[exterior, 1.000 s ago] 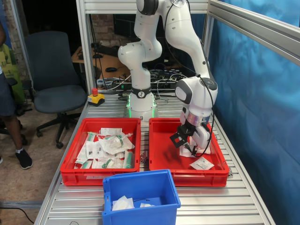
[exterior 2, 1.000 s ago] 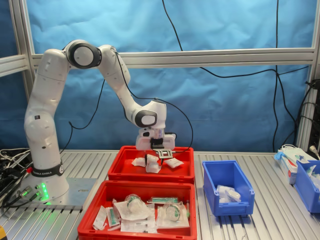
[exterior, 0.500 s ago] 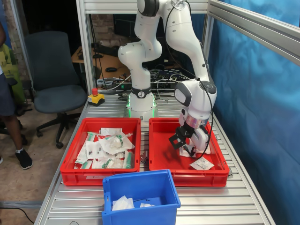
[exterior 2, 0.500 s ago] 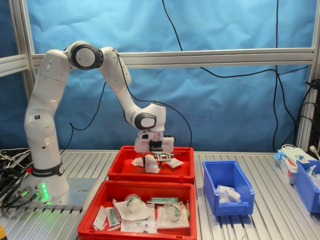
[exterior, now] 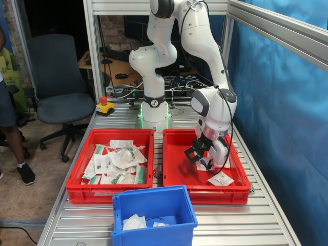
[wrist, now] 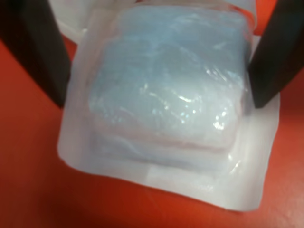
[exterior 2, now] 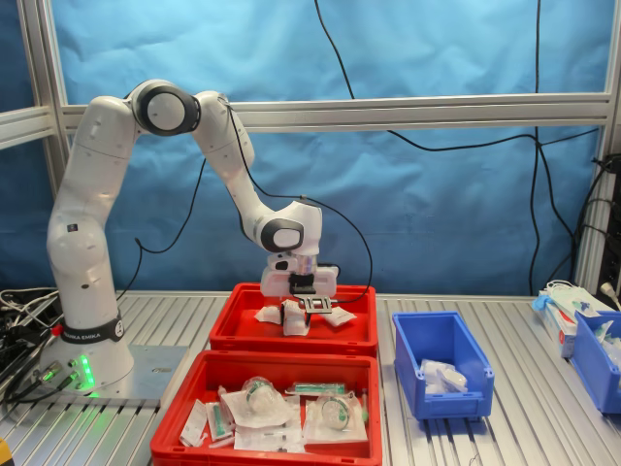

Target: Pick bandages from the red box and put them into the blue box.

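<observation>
The red box [exterior: 174, 177] holds a few flat white bandage packets; it is the far tray in the second exterior view [exterior 2: 243, 330]. My gripper [exterior: 203, 163] is down inside it, also seen in the second exterior view [exterior 2: 297, 316]. In the wrist view the gripper [wrist: 159, 102] is open, with its black fingers [wrist: 40, 52] on either side of one bandage packet [wrist: 166, 114] that lies on the red floor. Another packet [exterior: 221, 179] lies near the box's front corner. The blue box [exterior: 154, 199] holds white packets, as the second exterior view [exterior 2: 441, 335] also shows.
A second red tray [exterior: 82, 177] heaped with green-and-white items stands beside the red box; it is the near tray in the second exterior view [exterior 2: 184, 417]. An emergency stop button [exterior: 104, 106] sits near the arm's base. More blue bins [exterior 2: 594, 359] are at the second exterior view's right.
The arm has lowered the gripper a little into the red box, down over the packet. In the last half second it has hardly moved.
</observation>
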Motion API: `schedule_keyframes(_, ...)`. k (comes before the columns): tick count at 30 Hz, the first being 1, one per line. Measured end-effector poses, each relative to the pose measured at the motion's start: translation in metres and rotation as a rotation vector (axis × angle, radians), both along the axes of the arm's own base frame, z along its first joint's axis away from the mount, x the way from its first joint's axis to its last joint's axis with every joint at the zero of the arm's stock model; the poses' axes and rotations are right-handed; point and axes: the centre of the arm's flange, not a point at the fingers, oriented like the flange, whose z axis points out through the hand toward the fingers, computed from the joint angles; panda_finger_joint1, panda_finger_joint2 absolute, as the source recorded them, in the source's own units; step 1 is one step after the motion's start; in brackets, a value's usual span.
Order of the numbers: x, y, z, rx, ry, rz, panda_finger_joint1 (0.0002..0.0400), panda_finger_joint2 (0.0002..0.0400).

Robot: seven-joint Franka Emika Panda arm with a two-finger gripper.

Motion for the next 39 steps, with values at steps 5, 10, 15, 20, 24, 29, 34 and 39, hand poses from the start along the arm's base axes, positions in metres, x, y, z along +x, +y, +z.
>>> schedule_keyframes(5,0.0,0.0,0.0,0.0,0.0,0.0,0.0318,0.0318)
schedule_keyframes(10,0.0,0.0,0.0,0.0,0.0,0.0,0.0269,0.0269)
schedule_keyframes(15,0.0008,0.0002,0.0006,0.001,-0.003,0.0,0.0218,0.0218)
schedule_keyframes(20,0.0014,0.0005,0.001,0.003,-0.006,0.0,0.0169,0.0169)
schedule_keyframes(24,0.0016,0.0007,0.0012,0.004,-0.007,0.0,0.0119,0.0119)
schedule_keyframes(29,0.0017,0.0007,0.0013,0.005,-0.008,0.0,0.0068,0.0068)
schedule_keyframes(34,0.0019,0.0004,0.0014,0.003,-0.009,0.0,0.0044,0.0044)
schedule_keyframes(39,0.0044,-0.0041,0.0024,-0.002,-0.013,-0.008,0.0044,0.0044)
